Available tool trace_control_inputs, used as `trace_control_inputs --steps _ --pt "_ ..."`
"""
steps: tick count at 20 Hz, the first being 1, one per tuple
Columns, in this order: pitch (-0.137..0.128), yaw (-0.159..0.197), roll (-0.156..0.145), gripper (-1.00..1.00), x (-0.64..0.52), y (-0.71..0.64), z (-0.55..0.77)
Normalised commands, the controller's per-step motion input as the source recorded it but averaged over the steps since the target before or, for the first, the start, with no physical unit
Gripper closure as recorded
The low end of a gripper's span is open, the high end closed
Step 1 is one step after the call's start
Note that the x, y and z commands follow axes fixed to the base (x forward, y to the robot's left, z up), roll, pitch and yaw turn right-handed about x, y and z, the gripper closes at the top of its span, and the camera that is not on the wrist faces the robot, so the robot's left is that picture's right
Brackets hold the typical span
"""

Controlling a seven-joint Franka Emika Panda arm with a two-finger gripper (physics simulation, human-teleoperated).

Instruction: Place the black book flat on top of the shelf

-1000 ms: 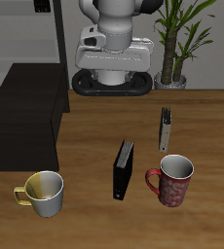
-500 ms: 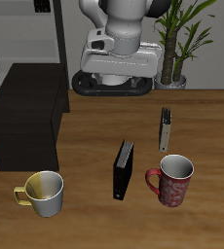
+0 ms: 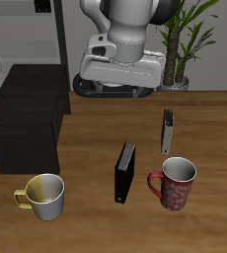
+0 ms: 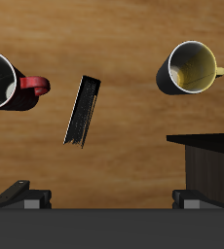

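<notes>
The black book [image 3: 124,172] stands on its edge on the wooden table between the two mugs; it also shows in the wrist view [image 4: 82,111]. The shelf [image 3: 27,124] is a low dark cabinet with a bare flat top beside the book; one corner of it shows in the wrist view [image 4: 211,160]. My gripper [image 3: 119,73] hangs high above the table, farther back than the book, pointing down. In the wrist view the gripper [image 4: 112,199] has its fingers wide apart and holds nothing.
A red mug [image 3: 175,183] stands beside the book, a pale yellow mug [image 3: 44,196] near the front edge before the shelf. A small grey book [image 3: 168,129] stands farther back. A potted plant [image 3: 180,40] and a tall rack [image 3: 27,40] are at the back.
The arm has swung the gripper a little forward and sideways over the table's back. The book, mugs and shelf have not moved.
</notes>
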Motion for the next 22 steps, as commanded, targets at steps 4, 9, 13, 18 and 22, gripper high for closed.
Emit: trace_control_inputs --steps 4,9,13,18,22 --pt "-0.022 -0.006 -0.016 -1.00 0.30 -0.07 -0.08" --pt "-0.042 -0.020 0.009 -1.00 0.13 0.03 -0.08" --pt "-0.059 0.047 0.024 -1.00 0.10 0.26 -0.28" --pt "-0.063 0.016 0.032 -1.00 0.05 0.13 -0.17" --pt "-0.026 -0.033 0.000 -1.00 0.11 0.00 -0.19"
